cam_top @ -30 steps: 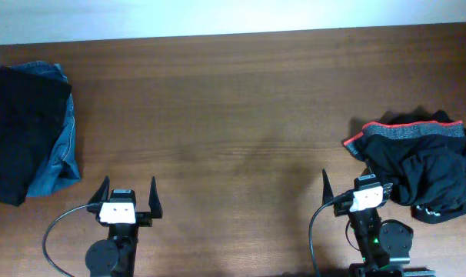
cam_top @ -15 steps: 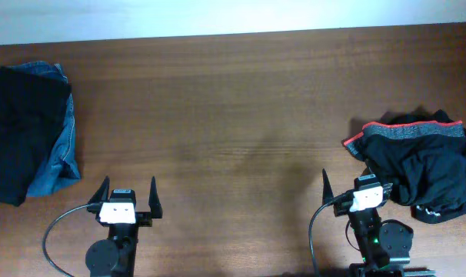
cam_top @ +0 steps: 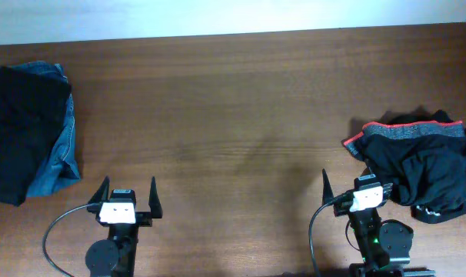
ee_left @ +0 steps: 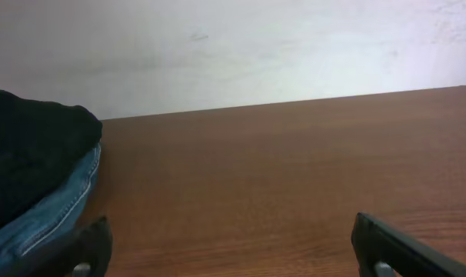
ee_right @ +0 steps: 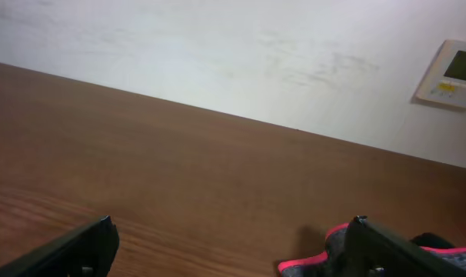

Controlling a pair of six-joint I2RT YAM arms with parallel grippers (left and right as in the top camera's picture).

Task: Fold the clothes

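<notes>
1. Nothing has shifted since the earlier frames: the 2 arms sit at the near edge of the table (cam_top: 233, 115).
2. The left gripper (cam_top: 129, 185) is spread wide and empty; the right gripper (cam_top: 359, 178) is equally wide and holds nothing.
3. Crumpled black trousers (cam_top: 421, 173), grey waistband edged red, lie just beside the right gripper.
4. At the left edge, a black garment (cam_top: 18, 127) lies on blue denim (cam_top: 62, 154).

I find nothing I can read. The wall panel (ee_right: 451, 73), at two o'clock in my right wrist view, is too small to make out. The white marks (cam_top: 427, 208) on the black trousers (cam_top: 429, 165) are blurred.
</notes>
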